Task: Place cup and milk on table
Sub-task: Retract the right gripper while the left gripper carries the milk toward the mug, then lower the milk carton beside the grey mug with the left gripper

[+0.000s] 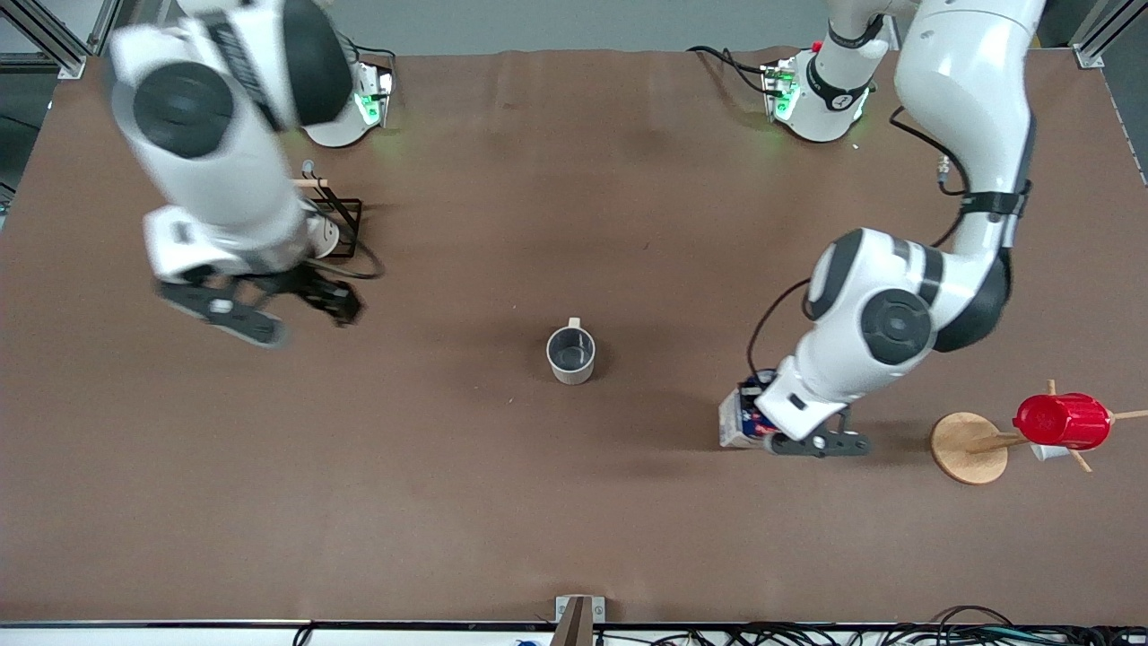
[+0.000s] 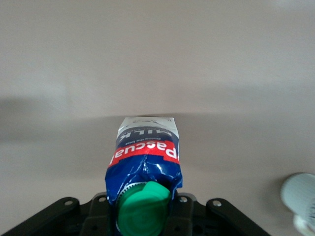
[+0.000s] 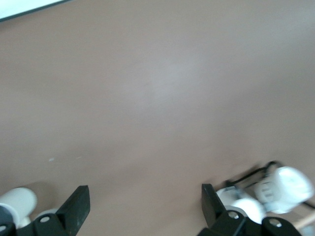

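We list: milk (image 2: 145, 162), blue carton reading "Pascual" and "MILK", green cap, clamped in left gripper (image 1: 760, 429) jaws above counter (image 1: 574, 502). Cup (image 1: 571, 354) mid-counter. Right gripper (image 3: 145, 206) jaws apart, empty.

- Left arm (image 1: 906, 314): glossy white shells, dark grey round joint caps, a black cable running along it, a black strap band on its link.
- Right arm (image 1: 215, 152): the same white shells with black joint discs.
- Bases: green lights glowing.
- Right gripper (image 3: 142, 206): matte black fingers, silver screws.
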You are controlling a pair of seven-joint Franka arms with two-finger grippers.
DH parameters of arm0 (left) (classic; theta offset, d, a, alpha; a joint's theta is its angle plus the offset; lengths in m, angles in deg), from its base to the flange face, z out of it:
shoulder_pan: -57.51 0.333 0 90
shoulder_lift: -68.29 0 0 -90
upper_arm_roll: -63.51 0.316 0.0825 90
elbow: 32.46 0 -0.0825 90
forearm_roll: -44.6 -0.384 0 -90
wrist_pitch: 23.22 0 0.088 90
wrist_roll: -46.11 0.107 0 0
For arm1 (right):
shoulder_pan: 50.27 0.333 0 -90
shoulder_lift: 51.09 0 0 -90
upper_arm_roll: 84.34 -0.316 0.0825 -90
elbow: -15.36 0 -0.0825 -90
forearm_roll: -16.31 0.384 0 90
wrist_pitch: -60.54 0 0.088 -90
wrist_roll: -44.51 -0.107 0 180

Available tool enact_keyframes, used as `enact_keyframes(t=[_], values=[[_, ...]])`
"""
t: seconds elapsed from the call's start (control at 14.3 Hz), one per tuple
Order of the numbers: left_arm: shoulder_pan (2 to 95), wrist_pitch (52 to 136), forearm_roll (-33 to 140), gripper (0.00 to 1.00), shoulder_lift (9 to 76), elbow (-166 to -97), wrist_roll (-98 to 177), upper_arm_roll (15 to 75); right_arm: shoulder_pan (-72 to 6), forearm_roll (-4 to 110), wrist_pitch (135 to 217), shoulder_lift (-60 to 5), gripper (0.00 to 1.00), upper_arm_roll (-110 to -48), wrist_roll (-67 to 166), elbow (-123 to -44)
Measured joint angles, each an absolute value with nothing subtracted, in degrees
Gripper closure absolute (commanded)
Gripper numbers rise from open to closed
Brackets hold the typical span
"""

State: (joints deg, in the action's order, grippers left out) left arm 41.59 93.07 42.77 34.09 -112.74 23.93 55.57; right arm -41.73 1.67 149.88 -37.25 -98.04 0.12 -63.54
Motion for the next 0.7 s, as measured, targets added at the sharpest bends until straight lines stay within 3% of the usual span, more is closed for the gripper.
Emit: enact_keyframes(t=[0.14,0.42,0.7], values=[[38.0,92.7,42.8,0.81,34.3,-112.5,18.5,55.4,-46.2,3.6,148.1,-40.6,0.0,-96.7,8.0,-63.8],[31.1,92.2,42.8,0.81,34.3,-112.6,9.6,55.3,-47.3,9.6,143.2,-47.3,0.0,-82.8,28.1,-63.9],[29.3,91.8,42.8,0.8,34.1,-114.5,6.7,53.6,-50.9,13.6,142.5,-49.2,0.0,-80.5,36.1,-65.0]])
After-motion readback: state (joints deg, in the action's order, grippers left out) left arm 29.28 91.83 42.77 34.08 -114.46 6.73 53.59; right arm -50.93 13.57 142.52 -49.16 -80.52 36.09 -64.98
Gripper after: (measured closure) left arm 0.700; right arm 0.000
